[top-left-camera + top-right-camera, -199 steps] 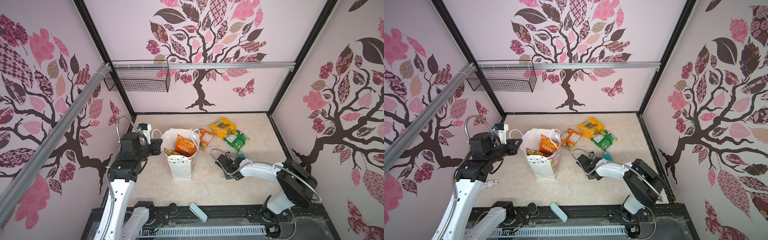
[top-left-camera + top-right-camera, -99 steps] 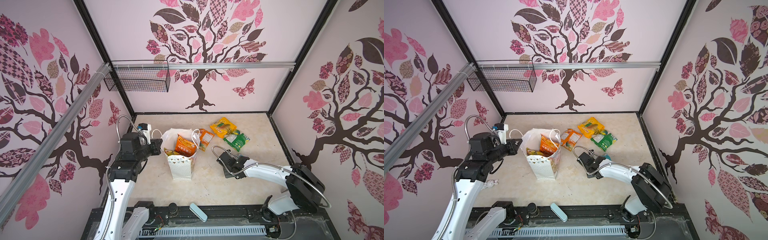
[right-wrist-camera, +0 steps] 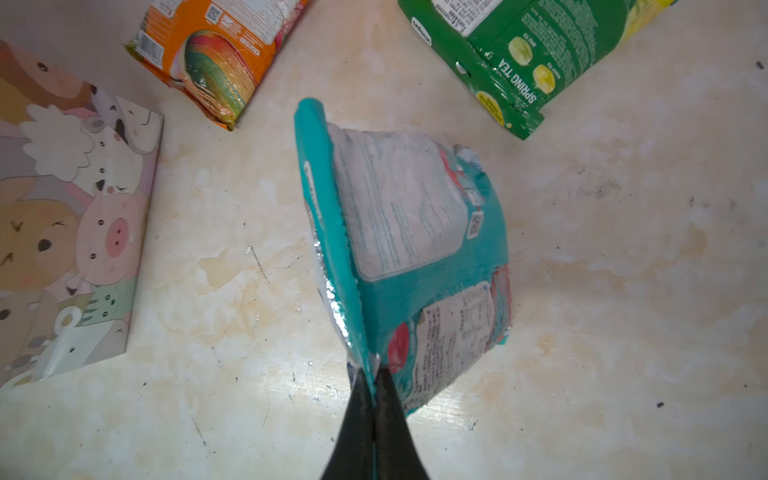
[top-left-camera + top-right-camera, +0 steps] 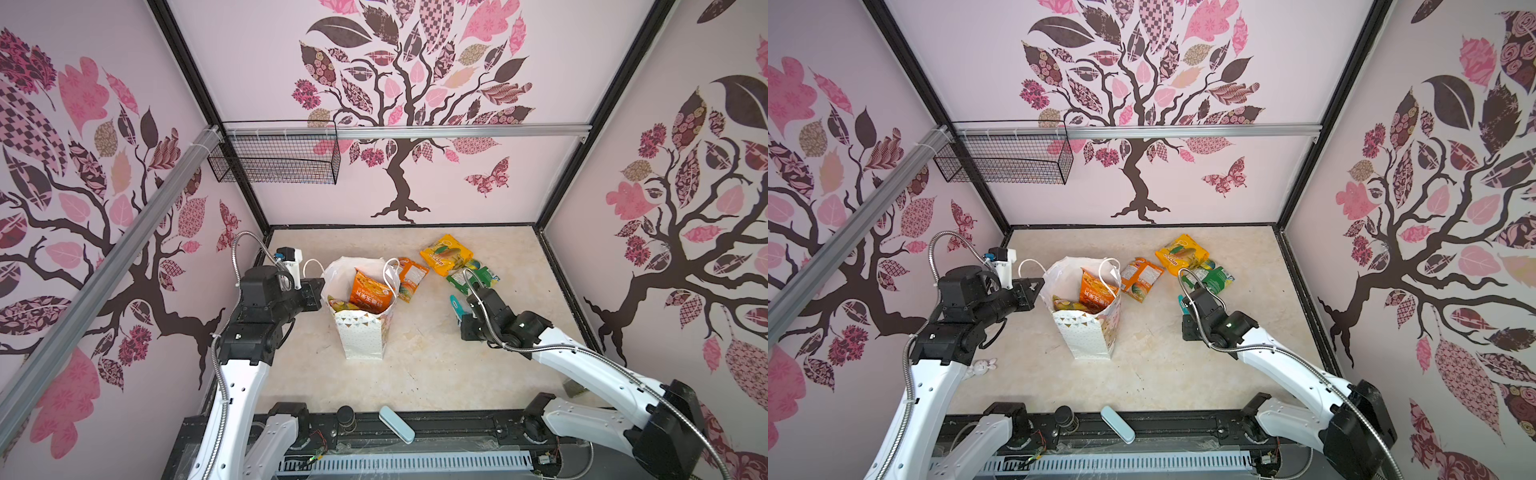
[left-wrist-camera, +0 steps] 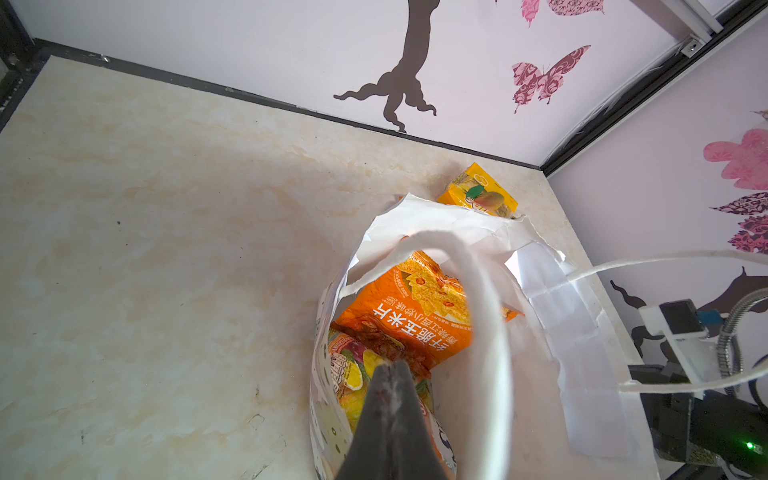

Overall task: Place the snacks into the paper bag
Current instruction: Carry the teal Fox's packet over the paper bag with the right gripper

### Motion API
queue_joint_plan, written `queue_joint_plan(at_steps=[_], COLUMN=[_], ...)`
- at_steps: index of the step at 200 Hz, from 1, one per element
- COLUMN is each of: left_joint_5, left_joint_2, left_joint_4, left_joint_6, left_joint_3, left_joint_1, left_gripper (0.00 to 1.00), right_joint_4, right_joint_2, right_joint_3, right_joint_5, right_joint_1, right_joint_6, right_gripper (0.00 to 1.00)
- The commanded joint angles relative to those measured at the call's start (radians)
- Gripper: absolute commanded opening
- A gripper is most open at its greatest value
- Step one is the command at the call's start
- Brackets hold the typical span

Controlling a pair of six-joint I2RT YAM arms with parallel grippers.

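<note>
Marble-look tabletop [image 4: 436,365]: the paper bag [image 4: 361,336] stands upright, an orange packet [image 4: 368,293] inside; the right gripper [image 3: 372,374] pinches the teal packet [image 3: 415,232] (by its sealed edge), and the left gripper [image 5: 392,365], jaws pressed together, sits at the bag's rim.

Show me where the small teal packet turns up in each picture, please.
Top view: teal packet right of the paper bag, just nearer than the green packet.
Top view: teal packet, same spot, only a sliver showing.
Left wrist: not in it.
Right wrist: teal packet fills the centre, pinched in the jaws.
Shared landmark: green packet, in both top views and the right wrist.
</note>
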Motion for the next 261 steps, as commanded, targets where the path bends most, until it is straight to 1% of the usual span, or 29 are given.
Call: queue_joint_plan(at_steps=[1,82,140,194,261], left_joint_5=[0.004,0.005,0.005,0.007,0.011], left_joint_2=[-0.01,-0.014,-0.013,-0.011,-0.012], left_joint_4=[0.01,0.01,0.012,0.013,0.016], left_joint_6=[0.006,0.006,0.006,0.006,0.004], left_joint_3=[-0.024,-0.026,-0.027,-0.028,-0.028], left_joint_1=[0.004,0.005,0.003,0.004,0.003], left_gripper=[0.03,0.04,0.04,0.03,0.03], right_joint_4=[-0.01,0.012,0.012,-0.004,0.001], right_joint_2=[-0.034,-0.098,-0.124,-0.095,-0.061], right_joint_3=[0.067,0.161,0.28,0.435,0.569], right_joint_5=[-0.022,-0.101,-0.142,-0.195,-0.279], right_joint_1=[-0.005,-0.006,-0.006,-0.006,-0.005], right_joint_6=[-0.019,-0.049,-0.077,-0.12,-0.154], right_gripper=[0.0,0.0,0.0,0.0,0.0])
